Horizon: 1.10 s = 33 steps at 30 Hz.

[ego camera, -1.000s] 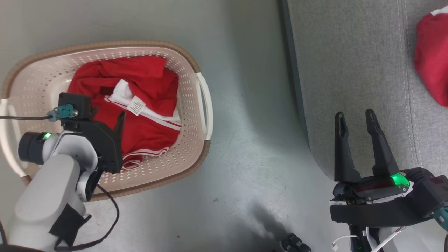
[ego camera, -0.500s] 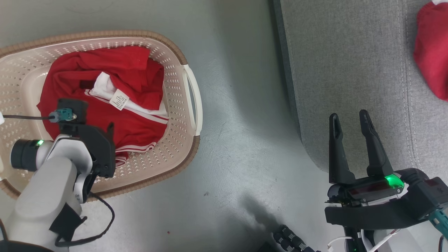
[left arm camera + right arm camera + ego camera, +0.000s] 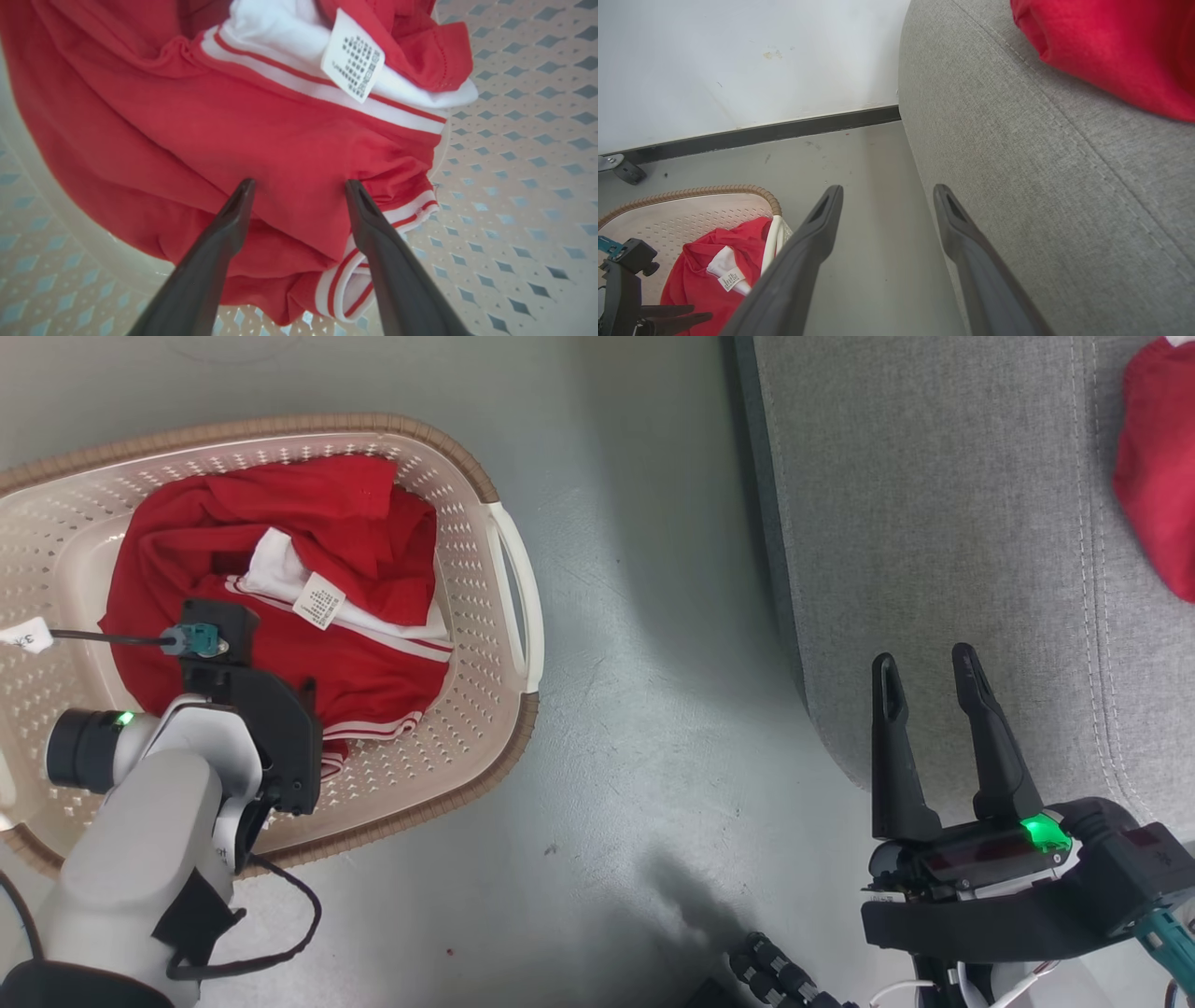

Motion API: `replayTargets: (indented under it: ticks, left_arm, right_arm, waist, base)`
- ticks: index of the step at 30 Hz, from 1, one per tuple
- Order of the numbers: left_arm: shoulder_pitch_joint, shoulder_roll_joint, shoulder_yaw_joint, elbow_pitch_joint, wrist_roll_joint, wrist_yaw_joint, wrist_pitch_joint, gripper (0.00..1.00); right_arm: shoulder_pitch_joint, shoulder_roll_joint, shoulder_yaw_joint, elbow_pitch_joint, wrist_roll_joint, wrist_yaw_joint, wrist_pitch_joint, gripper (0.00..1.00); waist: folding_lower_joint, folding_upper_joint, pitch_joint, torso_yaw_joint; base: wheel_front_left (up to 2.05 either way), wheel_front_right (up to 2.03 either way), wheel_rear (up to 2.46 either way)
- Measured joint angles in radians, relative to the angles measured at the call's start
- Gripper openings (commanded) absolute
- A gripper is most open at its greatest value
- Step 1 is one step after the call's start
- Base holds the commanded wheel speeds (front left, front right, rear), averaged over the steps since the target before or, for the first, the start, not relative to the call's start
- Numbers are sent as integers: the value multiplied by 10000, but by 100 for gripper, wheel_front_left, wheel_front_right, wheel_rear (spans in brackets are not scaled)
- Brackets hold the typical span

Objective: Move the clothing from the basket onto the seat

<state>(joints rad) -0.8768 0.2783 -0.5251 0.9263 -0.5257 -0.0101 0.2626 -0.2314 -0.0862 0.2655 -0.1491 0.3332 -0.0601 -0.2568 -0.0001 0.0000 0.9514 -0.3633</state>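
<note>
Since a second ago the head camera has swung, so the whole scene sits further left in its view. My own change is smaller: my left gripper (image 3: 300, 183) has tipped lower over the basket, its fingers showing shorter from above.

Red garment (image 3: 280, 532): crumpled across the middle of the basket (image 3: 471, 644), reaching toward the handle side. Soft thin knit, deep folds, white lining turned out, printed label (image 3: 352, 60) on top, striped hem (image 3: 359, 275) curled near the basket floor.

Left gripper: jaws wide, both tips at the fabric above that hem, nothing held. Whether they press in I cannot tell.

Basket: pale moulded plastic, perforated all over, woven brown rim, light-looking.

Second garment (image 3: 1153, 467): already on the seat (image 3: 934, 476), well in from its rounded corner. Seat is coarse grey weave, stitched seams.

Right gripper (image 3: 924, 655): spread wide, empty, over the seat's corner.

Risks, as I judge them:
- closing on one loose ply, so the rest slips free
- a tip snagging a perforation and dragging the basket along
- the hem trailing onto the floor (image 3: 635, 616) between basket and seat
</note>
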Motion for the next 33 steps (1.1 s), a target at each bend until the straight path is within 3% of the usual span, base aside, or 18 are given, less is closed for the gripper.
replayTargets:
  ticks: [14,22,33]
  left_arm:
    - [-546,-84,-516,454,583,-249,23,100]
    - [-826,123,-1498,792,1609,-477,230,100]
    - [-826,-59,-1676,1308,1636,-708,502,100]
  right_arm:
    - [161,153,-50,10,-184,125,0,100]
    - [163,207,-63,19,-255,176,0,100]
    - [235,253,-134,19,-320,251,0,100]
  waist:
    - [0,0,20,-6]
    - [0,0,33,18]
    - [0,0,70,76]
  base:
    - [0,0,0]
    - [0,0,0]
    - [0,0,0]
